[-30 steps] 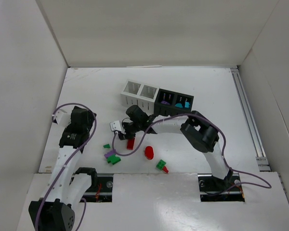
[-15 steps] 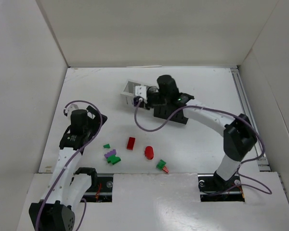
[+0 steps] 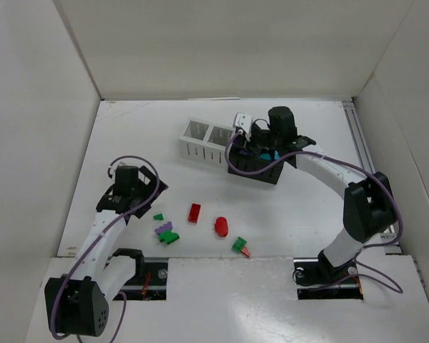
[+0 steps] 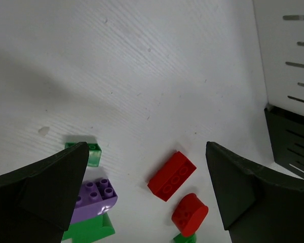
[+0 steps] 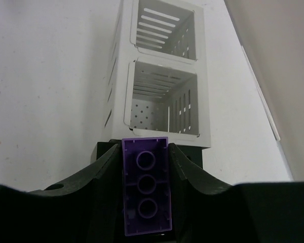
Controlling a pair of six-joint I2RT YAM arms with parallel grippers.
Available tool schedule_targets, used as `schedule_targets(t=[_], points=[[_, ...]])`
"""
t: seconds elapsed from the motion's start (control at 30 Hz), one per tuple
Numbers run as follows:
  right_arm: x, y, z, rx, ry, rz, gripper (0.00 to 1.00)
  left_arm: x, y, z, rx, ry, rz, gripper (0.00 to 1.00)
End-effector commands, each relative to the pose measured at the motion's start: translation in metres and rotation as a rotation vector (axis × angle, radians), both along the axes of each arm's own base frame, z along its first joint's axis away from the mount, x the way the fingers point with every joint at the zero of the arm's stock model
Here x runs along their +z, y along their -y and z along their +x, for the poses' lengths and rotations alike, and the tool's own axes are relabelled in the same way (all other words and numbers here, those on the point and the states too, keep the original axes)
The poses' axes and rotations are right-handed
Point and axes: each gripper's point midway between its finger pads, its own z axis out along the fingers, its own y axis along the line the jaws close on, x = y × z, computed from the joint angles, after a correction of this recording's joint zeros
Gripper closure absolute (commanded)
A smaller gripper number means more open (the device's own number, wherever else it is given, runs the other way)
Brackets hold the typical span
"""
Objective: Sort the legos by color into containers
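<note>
Over the black end of the joined row of four small slotted square plastic cups (image 3: 193,150), two white and two black, your right jaws are closed down to a narrow gap on a purple rectangular plastic brick (image 5: 145,200). They pinch it by its long sides, and three round sockets show on the face turned to the wrist camera. In that view the brick's far end meets the rim of a black cup (image 5: 107,148), with the two white cups (image 5: 162,126) lined up beyond it. You cannot tell from here whether the brick is fully over that cup's opening.

Well in front of the row, toward the arm bases, your left jaws stand spread wide and hold nothing. They hang above the white desk (image 3: 129,136), off to the white-cup side.

The loose pieces lie on the desk in front of the row:
- a red rectangular brick (image 3: 194,212), nearest the row
- a red rounded oval piece (image 3: 222,226), just beside it
- a small green piece (image 3: 158,216), further toward the left jaws
- a purple studded piece (image 3: 164,229), touching a green brick (image 3: 171,238)
- a green piece (image 3: 239,244) and a tiny red piece (image 3: 246,251), touching each other and farthest from the row
</note>
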Motion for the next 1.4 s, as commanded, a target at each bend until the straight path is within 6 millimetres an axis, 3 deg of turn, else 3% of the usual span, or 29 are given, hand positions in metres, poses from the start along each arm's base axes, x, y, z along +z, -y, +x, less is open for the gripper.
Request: schedule_targets(t=[0.0, 0.2, 0.27, 0.4, 0.63, 0.87, 1.1, 1.37], points=[[0.006, 0.002, 0.004, -0.009, 0.021, 0.029, 0.61, -0.022, 0.006, -0.021, 0.024, -0.096, -0.042, 0.01], [-0.002, 0.015, 0.008, -0.062, 0.015, 0.018, 0.44, -0.041, 0.011, -0.044, 0.089, -0.166, -0.117, 0.01], [-0.002, 0.019, 0.011, -0.074, 0.008, 0.022, 0.34, -0.039, 0.015, -0.046, 0.087, -0.152, -0.138, 0.01], [-0.001, 0.021, 0.009, -0.083, 0.011, 0.020, 0.23, -0.038, 0.013, -0.048, 0.110, -0.153, -0.144, 0.01], [0.004, 0.030, 0.008, -0.097, 0.012, 0.032, 0.20, -0.045, 0.027, -0.071, 0.092, -0.238, -0.112, 0.01], [0.008, 0.030, 0.007, -0.097, 0.020, 0.036, 0.18, -0.048, 0.030, -0.073, 0.078, -0.258, -0.114, 0.01], [0.011, 0.030, 0.000, -0.079, 0.020, 0.045, 0.18, -0.059, 0.045, -0.084, -0.038, -0.310, -0.061, 0.01], [0.004, 0.036, -0.011, -0.102, 0.009, 0.033, 0.18, -0.067, 0.064, -0.100, -0.105, -0.376, -0.006, 0.19]])
